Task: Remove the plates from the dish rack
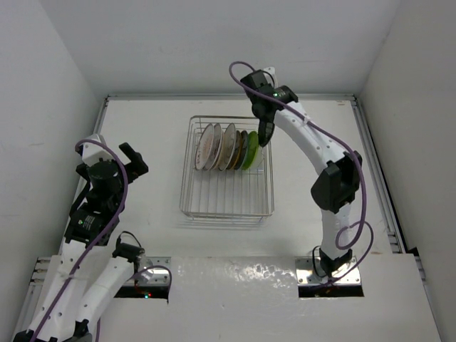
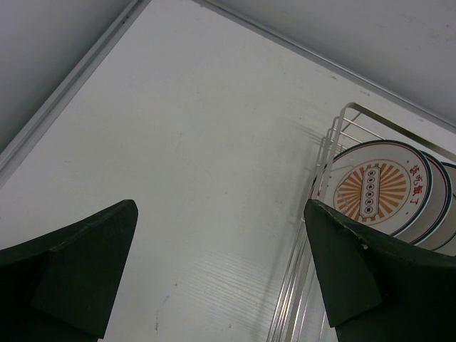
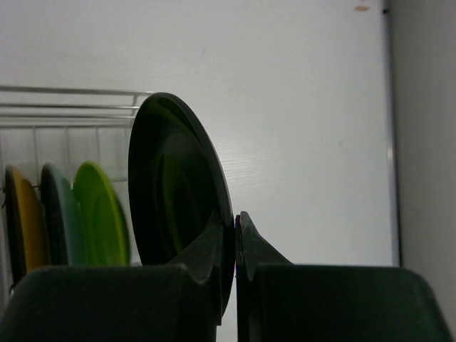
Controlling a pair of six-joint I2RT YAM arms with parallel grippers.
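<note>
The dish rack [image 1: 226, 211] is a silver wire basket at mid-table, with several plates standing on edge in its far half. From left: a white sunburst plate [image 1: 206, 146], a cream one [image 1: 226, 146], darker ones, then a green plate [image 1: 251, 149]. My right gripper [image 1: 265, 132] is at the row's right end, shut on the rim of a black plate [image 3: 171, 185], one finger on each face [image 3: 235, 222]. The green plate [image 3: 100, 214], a teal plate [image 3: 57, 214] and a yellow plate [image 3: 18, 221] stand beside it. My left gripper [image 1: 132, 159] is open and empty left of the rack [image 2: 221, 214].
The left wrist view shows the rack's wire corner [image 2: 335, 132] and the sunburst plate [image 2: 370, 189] by my right finger. White walls enclose the table on three sides. A raised rail [image 1: 372, 164] runs along the right edge.
</note>
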